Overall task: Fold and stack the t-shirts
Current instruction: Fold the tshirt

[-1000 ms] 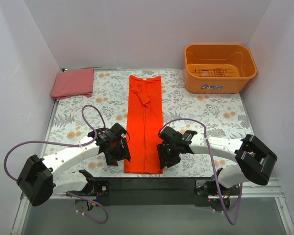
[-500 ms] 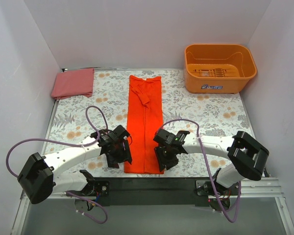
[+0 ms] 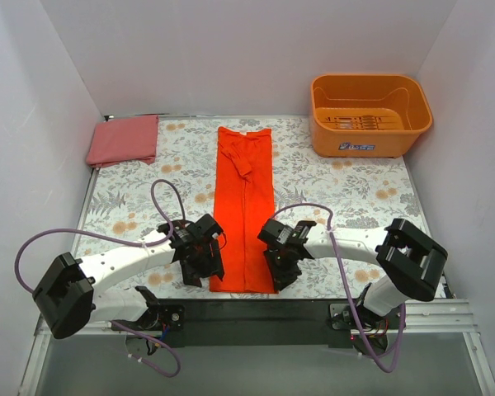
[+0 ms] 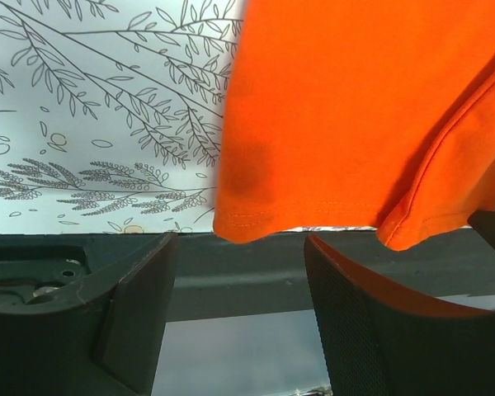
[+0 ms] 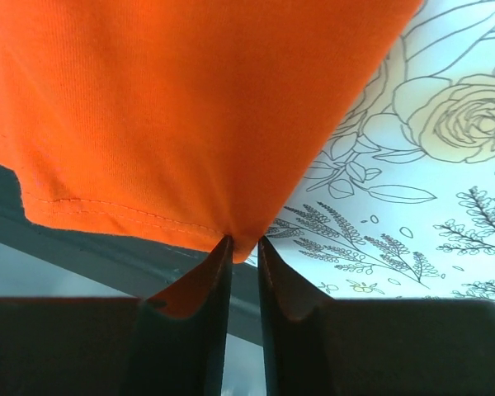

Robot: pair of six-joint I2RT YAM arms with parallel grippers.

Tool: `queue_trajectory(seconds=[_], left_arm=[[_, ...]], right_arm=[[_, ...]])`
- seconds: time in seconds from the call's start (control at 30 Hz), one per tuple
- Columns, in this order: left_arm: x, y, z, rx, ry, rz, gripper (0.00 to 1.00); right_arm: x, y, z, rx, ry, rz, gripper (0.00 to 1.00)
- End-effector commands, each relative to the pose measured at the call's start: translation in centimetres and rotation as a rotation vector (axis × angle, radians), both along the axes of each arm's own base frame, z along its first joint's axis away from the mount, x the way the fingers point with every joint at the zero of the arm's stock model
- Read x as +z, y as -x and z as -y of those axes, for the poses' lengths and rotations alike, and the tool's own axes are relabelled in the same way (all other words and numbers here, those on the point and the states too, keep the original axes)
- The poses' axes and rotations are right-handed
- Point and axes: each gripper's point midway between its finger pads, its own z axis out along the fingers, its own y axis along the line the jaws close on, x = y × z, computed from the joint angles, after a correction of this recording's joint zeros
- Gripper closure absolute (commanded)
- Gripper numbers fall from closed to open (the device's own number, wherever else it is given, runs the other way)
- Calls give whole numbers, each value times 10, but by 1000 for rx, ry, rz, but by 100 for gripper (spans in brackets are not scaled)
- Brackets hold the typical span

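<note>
A vivid orange-red t-shirt (image 3: 243,206), folded into a long strip, lies down the middle of the floral table. Its near hem reaches the table's front edge. My left gripper (image 3: 205,268) stands open at the near left corner. In the left wrist view that hem corner (image 4: 243,219) lies just ahead of the left gripper (image 4: 239,247), between the wide fingers. At the near right corner my right gripper (image 3: 279,268) is shut. There the right gripper (image 5: 244,243) pinches the shirt (image 5: 190,107) by its corner. A duller pinkish-red t-shirt (image 3: 122,140) lies folded at the back left.
A rigid orange plastic tub (image 3: 330,140) stands at the back right. White walls enclose the table on three sides. The dark front rail (image 3: 256,318) runs just below the shirt's hem, between the two arm bases.
Both arms have drawn in toward the orange-red shirt's near corners. The right jaws have closed onto the right corner. The left jaws have stayed wide.
</note>
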Motion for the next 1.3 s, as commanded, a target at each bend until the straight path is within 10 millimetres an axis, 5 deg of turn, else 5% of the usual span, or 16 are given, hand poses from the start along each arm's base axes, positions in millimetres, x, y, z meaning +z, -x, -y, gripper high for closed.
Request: queue_trajectory(seconds=[0.0,0.2,0.3,0.63,0.87,1.27], left_arm=[[-1,4,2,5,0,-13,39],[-1,8,4,0,-4,-22,39],[-3,11,5,-8,-11,-32,39],[-14,12,-1,-15,-77,-48,58],[-5,-2,-1,18,-98,12,59],[-30,9,-8,5,-147,-49,64]], right_arm=[[-6,4,1,24,32,-17,76],[-10,7,-1,49,43,-28,79],[-8,6,-2,50,37,-23,98],[-7,5,-3,58,29,-16,99],[-8,6,-3,64,29,-19,99],[-9,6,-4,69,27,-21,99]])
